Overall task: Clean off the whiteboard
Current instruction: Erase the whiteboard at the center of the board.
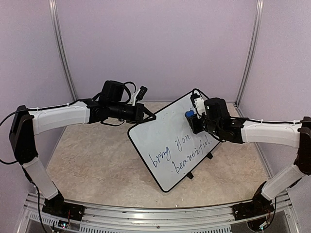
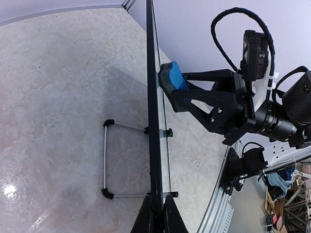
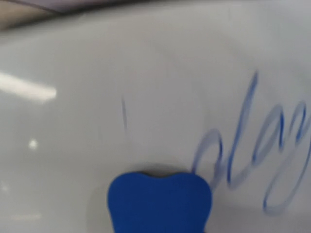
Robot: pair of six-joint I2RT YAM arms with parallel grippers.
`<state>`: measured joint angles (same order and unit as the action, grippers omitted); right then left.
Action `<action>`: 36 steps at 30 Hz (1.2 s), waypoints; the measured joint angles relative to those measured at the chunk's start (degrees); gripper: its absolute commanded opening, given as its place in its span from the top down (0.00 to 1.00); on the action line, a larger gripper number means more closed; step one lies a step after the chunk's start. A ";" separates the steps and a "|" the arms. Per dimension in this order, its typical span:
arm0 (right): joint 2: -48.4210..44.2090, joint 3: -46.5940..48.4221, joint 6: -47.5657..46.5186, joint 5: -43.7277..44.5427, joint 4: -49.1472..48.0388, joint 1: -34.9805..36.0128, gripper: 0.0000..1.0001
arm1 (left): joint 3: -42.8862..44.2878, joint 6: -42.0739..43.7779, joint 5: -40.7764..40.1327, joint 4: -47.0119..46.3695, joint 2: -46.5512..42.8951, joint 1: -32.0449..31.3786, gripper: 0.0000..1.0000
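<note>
Blue eraser (image 3: 159,201) pinched in right claw (image 1: 191,116), apparently touching whiteboard (image 1: 165,145); left claw (image 2: 158,221) clamps its edge.

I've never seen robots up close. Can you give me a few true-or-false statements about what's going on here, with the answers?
1. The right gripper presses a blue eraser against the whiteboard. True.
2. The whiteboard lies flat on the table. False: it stands up on its edge.
3. The left gripper clamps the whiteboard's rim. True.
4. The whiteboard is already wiped clean. False: blue handwriting remains on it.
</note>
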<state>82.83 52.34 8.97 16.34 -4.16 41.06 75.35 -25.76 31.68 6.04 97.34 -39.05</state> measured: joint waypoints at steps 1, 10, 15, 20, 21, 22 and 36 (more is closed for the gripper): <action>0.87 1.40 -0.33 0.15 -0.02 0.00 0.73 | 0.00 -0.09 -0.17 0.02 0.00 0.00 1.00; 5.90 10.51 -2.54 -0.28 -0.42 -0.96 0.73 | -0.07 -0.39 -0.39 0.04 0.00 0.00 1.00; 5.86 10.10 -2.29 -1.20 -0.92 -0.98 0.74 | -0.11 -0.39 -0.35 0.02 -0.02 0.00 1.00; 3.80 5.09 -1.20 -1.62 -3.06 -1.01 0.74 | -0.11 -0.52 -0.37 0.00 -0.02 0.00 1.00; 3.08 3.80 -0.92 -1.55 -3.06 -1.01 0.74 | -0.11 -0.52 -0.37 0.00 -0.02 0.00 1.00; 2.40 2.58 -0.68 -1.49 -2.99 -1.01 0.74 | -0.11 -0.52 -0.35 0.00 -0.02 0.00 1.00; 0.02 -2.10 0.94 -1.84 -2.34 -2.73 0.74 | -0.11 -0.61 -0.44 -0.02 -0.02 0.00 1.00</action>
<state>82.85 50.24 9.91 14.50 -6.50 38.33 75.24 -26.37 31.24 6.02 97.32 -39.05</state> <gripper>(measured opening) 0.268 0.041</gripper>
